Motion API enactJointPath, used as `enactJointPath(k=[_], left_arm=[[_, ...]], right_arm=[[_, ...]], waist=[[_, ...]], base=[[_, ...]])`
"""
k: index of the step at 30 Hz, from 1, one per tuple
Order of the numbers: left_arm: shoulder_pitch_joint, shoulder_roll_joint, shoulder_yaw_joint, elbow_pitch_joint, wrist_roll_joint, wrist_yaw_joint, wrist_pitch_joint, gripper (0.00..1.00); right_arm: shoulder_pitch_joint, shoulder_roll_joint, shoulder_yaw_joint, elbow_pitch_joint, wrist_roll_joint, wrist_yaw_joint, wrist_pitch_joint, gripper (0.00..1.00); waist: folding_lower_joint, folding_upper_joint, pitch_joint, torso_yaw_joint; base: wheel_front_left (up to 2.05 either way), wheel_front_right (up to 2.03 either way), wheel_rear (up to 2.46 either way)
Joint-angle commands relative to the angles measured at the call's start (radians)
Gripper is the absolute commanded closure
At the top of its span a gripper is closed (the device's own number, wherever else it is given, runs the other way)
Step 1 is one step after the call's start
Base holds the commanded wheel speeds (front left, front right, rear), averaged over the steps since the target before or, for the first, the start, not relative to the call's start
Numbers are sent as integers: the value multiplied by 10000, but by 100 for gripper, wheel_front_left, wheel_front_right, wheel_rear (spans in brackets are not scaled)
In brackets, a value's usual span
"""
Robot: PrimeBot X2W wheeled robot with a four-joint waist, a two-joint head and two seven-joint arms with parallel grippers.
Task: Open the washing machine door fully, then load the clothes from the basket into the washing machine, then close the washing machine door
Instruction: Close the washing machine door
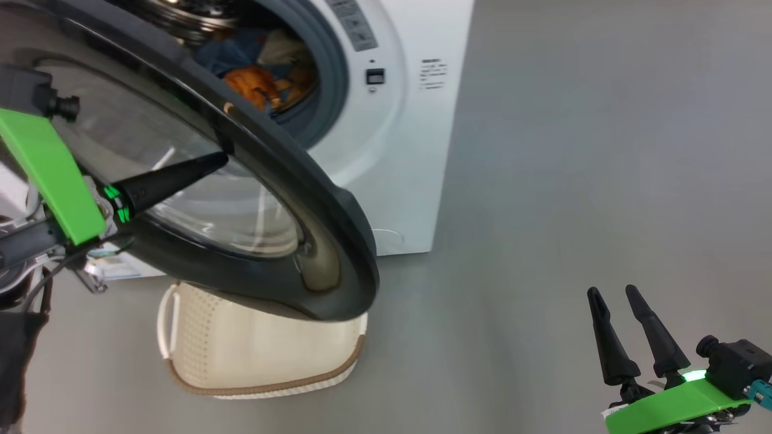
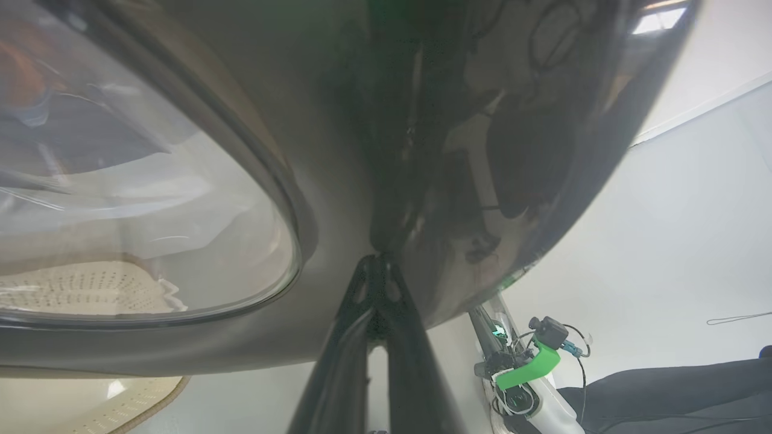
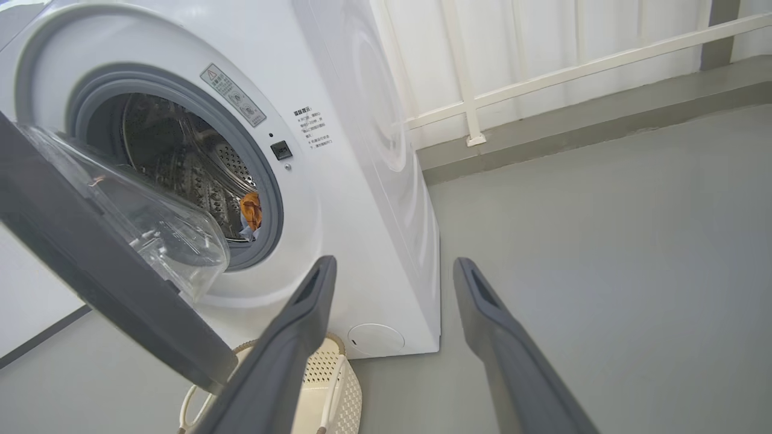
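Note:
The washing machine (image 1: 410, 150) stands with its glossy black door (image 1: 338, 241) partly swung open across the drum mouth. Blue, cream and orange clothes (image 1: 259, 81) lie inside the steel drum, and an orange piece (image 3: 250, 208) shows low in it. My left gripper (image 1: 222, 159) is shut, its tips pressed against the door's outer face near the glass window; in the left wrist view the joined tips (image 2: 379, 258) touch the black door (image 2: 338, 150). The cream basket (image 1: 259, 355) sits on the floor under the door, its visible inside bare. My right gripper (image 1: 612, 292) hangs open at the lower right, holding nothing.
Grey floor (image 1: 573, 150) stretches wide to the right of the machine. A white railing (image 3: 543, 72) and wall run behind it. In the right wrist view, the open right gripper (image 3: 395, 265) points at the machine (image 3: 362, 181), with the door (image 3: 90, 259) and basket (image 3: 338, 380) at the left.

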Motion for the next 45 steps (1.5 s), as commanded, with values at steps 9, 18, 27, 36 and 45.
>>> enactJointPath(k=[9, 18, 27, 36, 45], left_arm=[[-722, 610, 275, 293, 32, -31, -634, 100], [22, 1005, 288, 242, -198, -31, -1049, 100], [1580, 1266, 450, 139, -282, -31, -1968, 1], [3554, 1349, 731, 236, -241, -31, -3414, 0], [5385, 1254, 682, 579, -84, -31, -5107, 0]], right_arm=[[-297, 39, 11, -312, -160, 16, -49, 0], [-334, -15, -37, -288, -176, 16, -49, 0], [-281, -136, -34, -289, -171, 16, -49, 0], [-150, -203, -16, -291, -135, 16, -49, 0], [44, -319, -70, -293, -75, 16, -49, 0]], waist=[[0, 0, 268, -720], [0, 0, 152, -252], [0, 0, 16, 122], [0, 0, -138, 160], [0, 0, -279, -72]], base=[[0, 0, 0], [0, 0, 0], [0, 0, 0], [0, 0, 0], [0, 0, 0]])
